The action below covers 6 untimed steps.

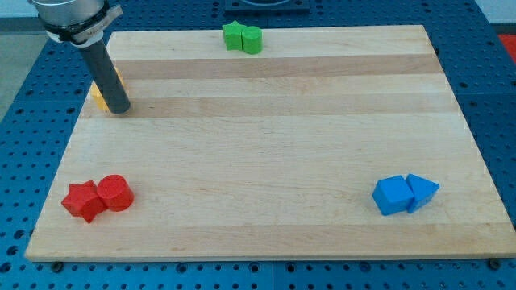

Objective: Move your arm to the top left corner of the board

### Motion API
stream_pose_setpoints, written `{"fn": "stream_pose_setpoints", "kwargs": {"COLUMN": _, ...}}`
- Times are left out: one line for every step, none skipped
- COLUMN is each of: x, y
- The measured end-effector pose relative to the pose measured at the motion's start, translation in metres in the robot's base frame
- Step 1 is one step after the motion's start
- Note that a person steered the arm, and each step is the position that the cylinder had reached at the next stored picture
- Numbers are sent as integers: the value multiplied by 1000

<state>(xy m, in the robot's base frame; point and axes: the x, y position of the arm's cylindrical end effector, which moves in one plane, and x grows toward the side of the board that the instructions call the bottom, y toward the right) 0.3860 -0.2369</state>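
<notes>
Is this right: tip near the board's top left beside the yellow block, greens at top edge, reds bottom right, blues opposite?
Not quite. The camera view shows the red blocks at the board's bottom left, not right; the blue blocks sit bottom right. The rest holds: my tip is near the top left, against the partly hidden yellow block, and the green blocks sit at the top edge.
</notes>
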Motion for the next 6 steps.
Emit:
{"fn": "stream_pose_setpoints", "kwargs": {"x": 0, "y": 8}}
{"fn": "stream_pose_setpoints", "kwargs": {"x": -2, "y": 112}}
{"fn": "stream_pose_setpoints", "kwargs": {"x": -22, "y": 174}}
{"fn": "stream_pose_setpoints", "kwargs": {"x": -51, "y": 136}}
{"fn": "stream_pose_setpoints", "kwargs": {"x": -63, "y": 65}}
{"fn": "stream_pose_setpoints", "kwargs": {"x": -103, "y": 27}}
